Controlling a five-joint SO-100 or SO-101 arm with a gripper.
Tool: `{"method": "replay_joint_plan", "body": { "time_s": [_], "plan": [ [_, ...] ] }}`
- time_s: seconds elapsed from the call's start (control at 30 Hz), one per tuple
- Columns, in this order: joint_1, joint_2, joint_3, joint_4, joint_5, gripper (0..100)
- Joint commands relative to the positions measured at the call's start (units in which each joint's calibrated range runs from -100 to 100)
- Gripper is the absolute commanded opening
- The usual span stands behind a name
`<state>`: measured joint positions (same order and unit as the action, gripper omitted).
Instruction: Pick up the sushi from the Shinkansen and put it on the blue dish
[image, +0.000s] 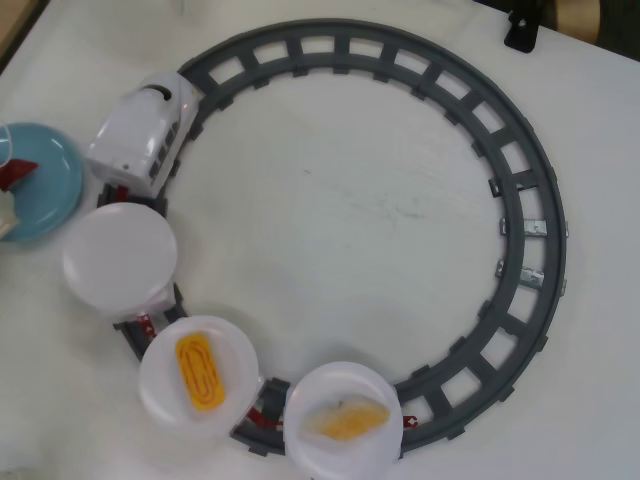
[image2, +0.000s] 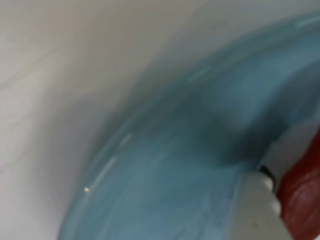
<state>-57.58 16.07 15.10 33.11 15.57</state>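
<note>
The blue dish (image: 50, 180) lies at the far left of the overhead view and fills the lower right of the wrist view (image2: 190, 165). My gripper (image: 8, 185) reaches in from the left edge over the dish, mostly out of frame. It is shut on the red sushi (image: 17, 175). In the wrist view the sushi (image2: 302, 195) lies against a white finger (image2: 252, 210) just above the dish. The white Shinkansen (image: 140, 130) stands on the track beside the dish. The white plate (image: 120, 260) behind its nose is bare.
The grey circular track (image: 530, 200) rings the table's middle. Two more white plates ride the train cars: one holds a yellow omelette piece (image: 198, 372), the other a pale orange-and-white piece (image: 347, 420). A black clamp (image: 522, 30) sits at the top right.
</note>
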Motion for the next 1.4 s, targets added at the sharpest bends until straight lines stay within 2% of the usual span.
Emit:
{"method": "replay_joint_plan", "body": {
  "time_s": [0.0, 0.1, 0.23, 0.43, 0.57, 0.77, 1.03, 1.37],
  "plan": [
    [0.4, -1.3, -2.7, -1.0, -0.2, 26],
    [0.6, -1.8, -3.4, 0.2, -0.4, 26],
    [-0.1, -6.8, -3.7, 7.5, -0.4, 25],
    [-1.0, -20.7, -3.2, 20.8, -0.5, 25],
    [-6.0, -33.1, 2.8, 24.3, -0.5, 25],
    [-14.9, -57.6, 20.9, 22.2, -5.5, 25],
    [-10.6, -87.5, 49.7, 6.3, -9.1, 25],
    [-11.1, -107.6, 69.1, 6.4, -9.4, 25]
  ]
}}
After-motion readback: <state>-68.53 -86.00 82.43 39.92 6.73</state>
